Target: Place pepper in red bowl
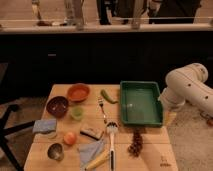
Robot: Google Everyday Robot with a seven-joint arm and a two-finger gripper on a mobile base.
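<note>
**Counter.** A wooden counter (pixel 150 159) carries all the items. A dark chair (pixel 9 131) stands off its left edge.

**Arm and gripper.** The white arm (pixel 187 87) stands off the counter's right edge, elbow raised. The gripper (pixel 170 118) hangs at the arm's lower end, just outside the right edge and beside the tray's right wall. The jaws stand apart and hold nothing.

**Green tray.** The green tray (pixel 142 122) lies along the right edge, towards the far right corner.

**Bowls.** The red bowl (pixel 78 92) sits near the far edge, left of centre. A maroon bowl (pixel 57 106) sits nearer the left edge, just in front of it.

**Cloths.** One blue cloth (pixel 44 125) lies at the left edge. A second cloth (pixel 91 149) lies by the near edge, at centre.

**Brush.** A white-headed brush (pixel 111 131) lies at mid-counter, its handle running to the near edge.

**Pepper.** The pepper (pixel 107 96) lies flat on the counter between the red bowl and the tray's left wall, touching neither, well apart from the gripper.

**Small items.**
- A fork (pixel 102 108) lies just in front of the pepper.
- A light-green cup (pixel 76 112) stands beside the maroon bowl.
- A dark cluster (pixel 135 144) lies in front of the tray.
- An orange round fruit (pixel 70 138) and a grey metal bowl (pixel 55 151) occupy the near left corner.
</note>
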